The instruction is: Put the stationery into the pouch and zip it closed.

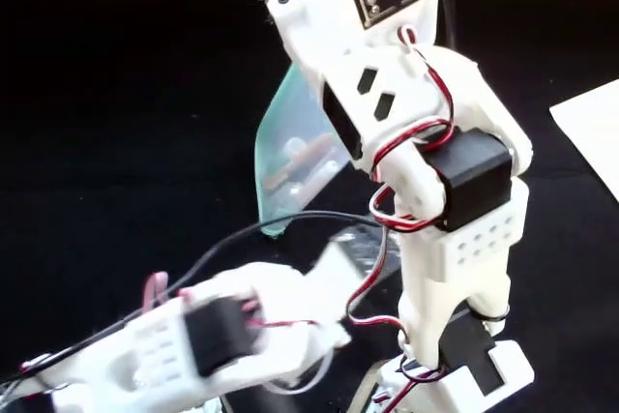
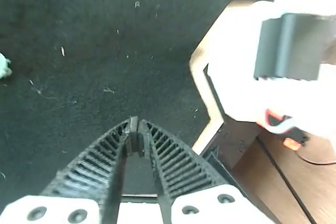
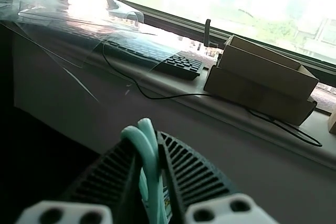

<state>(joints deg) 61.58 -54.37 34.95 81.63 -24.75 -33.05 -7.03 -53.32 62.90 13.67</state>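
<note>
L gripper (image 2: 135, 129) sits low over the black table (image 2: 79, 51), jaws pinched shut on nothing. R gripper (image 3: 146, 142) is raised high, jaws clamped on the mint strap loop of the pouch (image 1: 287, 132), which hangs on end w/ stationery (image 1: 295, 163) visible through its wall; can't tell if its lower corner touches the table, or zip state. Judged step: loading about done, zipping in hand. Next calls for L to open, find the zip pull and draw it along the edge while R holds the pouch steady.
</note>
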